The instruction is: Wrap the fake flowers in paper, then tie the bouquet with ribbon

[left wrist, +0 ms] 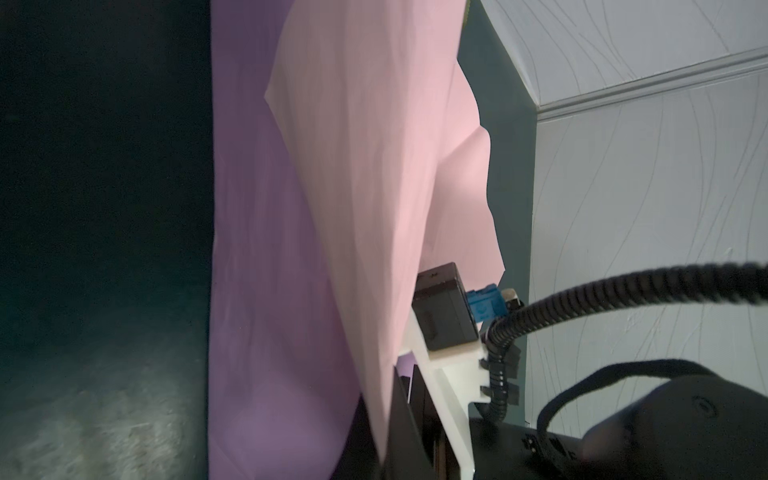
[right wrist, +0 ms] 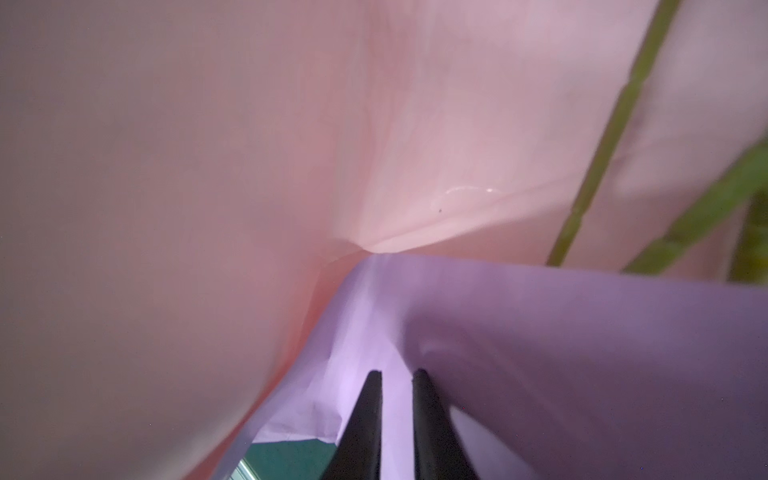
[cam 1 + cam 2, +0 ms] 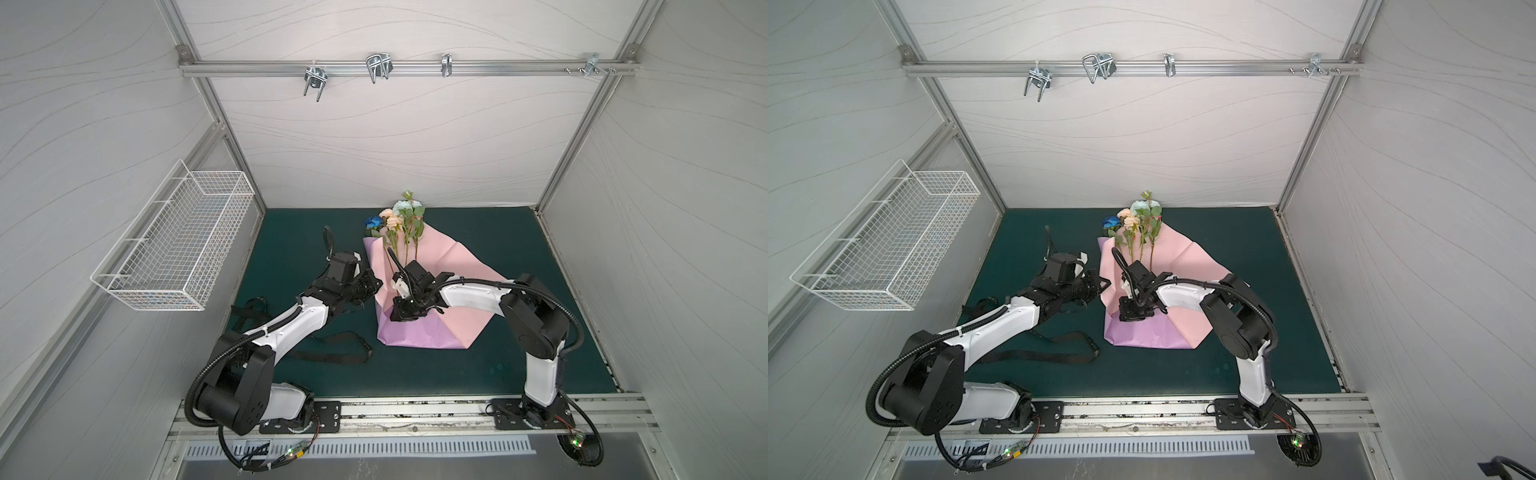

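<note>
Right tool (image 2: pixel 398 375) narrow, tips in the lilac fold of the paper (image 3: pixel 453 270); gripping or just pressing, I can't tell. Bouquet (image 3: pixel 401 224) lies on that paper mid-counter (image 3: pixel 457 374), heads toward the back wall. Left tool (image 3: pixel 374 277) is closed at the paper's left edge, probably propping it for wrapping. Ribbon (image 3: pixel 332 357) is loose near the left arm, nothing tied yet. Both arms reach in low, elbows bent.

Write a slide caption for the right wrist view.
Right gripper at the lilac paper fold; pink underside behind, bouquet stems beyond.
</note>
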